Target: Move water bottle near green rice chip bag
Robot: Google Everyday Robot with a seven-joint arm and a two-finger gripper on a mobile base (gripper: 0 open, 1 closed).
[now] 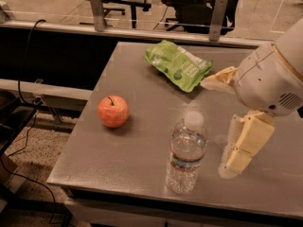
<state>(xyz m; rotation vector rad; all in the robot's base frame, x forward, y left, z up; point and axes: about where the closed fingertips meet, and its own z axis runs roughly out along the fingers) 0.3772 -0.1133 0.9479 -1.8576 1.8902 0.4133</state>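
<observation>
Camera view: the water bottle [186, 155] is standing upright near the front edge of the table [137, 160], cap on, nothing touching it. The green rice chip bag [177, 65] is lying flat toward the far side of the table, well apart from the bottle. An apple [113, 111] is sitting to the left in the view, btwn the two in depth but off to the side, clear of both.

The gripper [217, 126] is hanging on the right of the view, just beside the bottle & not in contact w/ it. Its fingers [246, 143] are spread wide w/ nothing btwn them. One is pointing down toward the tabletop next to the bottle, and the other is reaching out toward the bag's near corner. The round wrist housing [270, 79] is sitting above them.

Step in hand, as I'm reading it: the pre-grasp. The bottle isn't picked up yet, so the task is barely begun.

Next move is prob. calling for lining the spread fingers up around the bottle's body, closing on it, then carrying it back toward the bag & setting it down upright close by. The bottle is tall & light, so a sideways nudge could tip it.
</observation>
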